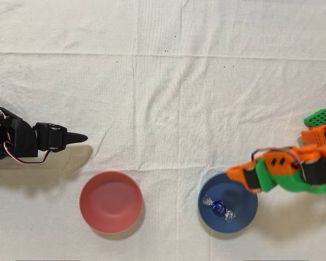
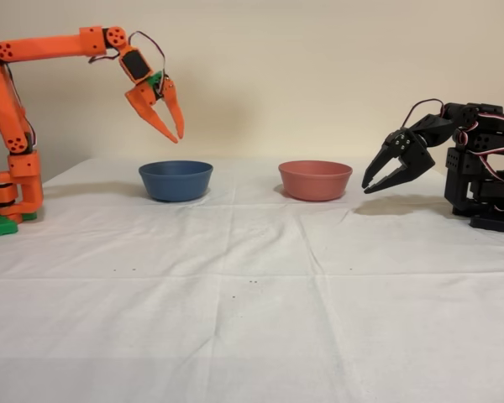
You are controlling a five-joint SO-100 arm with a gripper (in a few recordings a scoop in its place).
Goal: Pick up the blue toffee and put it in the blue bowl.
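Already the blue toffee [image 1: 218,206] lies inside the blue bowl [image 1: 245,218], a little left of the bowl's middle in the overhead view, its clear wrapper ends spread to either side. In the fixed view the orange arm's gripper [image 2: 170,129] hangs in the air above the bowl [image 2: 175,180], its two fingers nearly shut and holding nothing. The pink bowl [image 1: 110,201] sits beside it on the white cloth-covered surface [image 1: 163,87], near the idle black arm [image 1: 27,142].

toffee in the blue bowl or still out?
In. Overhead view shows the toffee lying inside the blue bowl; the gripper hangs nearly shut above it.
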